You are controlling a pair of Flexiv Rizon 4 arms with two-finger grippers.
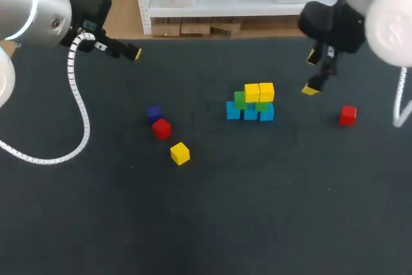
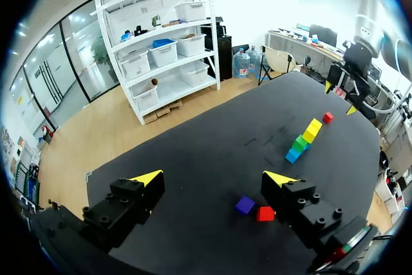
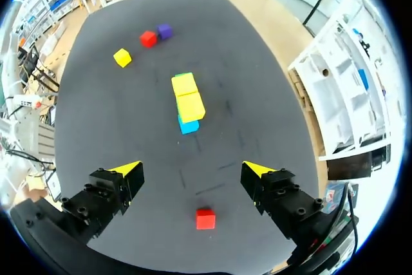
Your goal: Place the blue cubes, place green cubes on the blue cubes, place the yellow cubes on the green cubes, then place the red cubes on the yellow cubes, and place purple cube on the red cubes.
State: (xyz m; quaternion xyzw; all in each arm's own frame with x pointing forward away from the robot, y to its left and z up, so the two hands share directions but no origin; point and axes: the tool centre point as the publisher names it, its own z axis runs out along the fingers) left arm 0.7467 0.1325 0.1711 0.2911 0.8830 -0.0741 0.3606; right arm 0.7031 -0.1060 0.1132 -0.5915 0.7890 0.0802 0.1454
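**Fetching the red cube with the right arm**

The right gripper [image 1: 312,73] hangs above the table [image 1: 206,223], fingers wide apart and empty. The left gripper [image 2: 213,178] is likewise spread and holds nothing. The stack [image 1: 252,102] shows blue, then green, with two yellow cubes [image 1: 259,91] on top.

The likely step is fetching the red cube [image 1: 348,114], which lies alone near the right gripper, well apart from the stack. Centre the fingers over it, square to two opposite faces, descend straight, then close.

A second red cube [image 1: 161,128], the purple cube [image 1: 154,113] and a loose yellow cube [image 1: 180,153] lie nearer the left arm.
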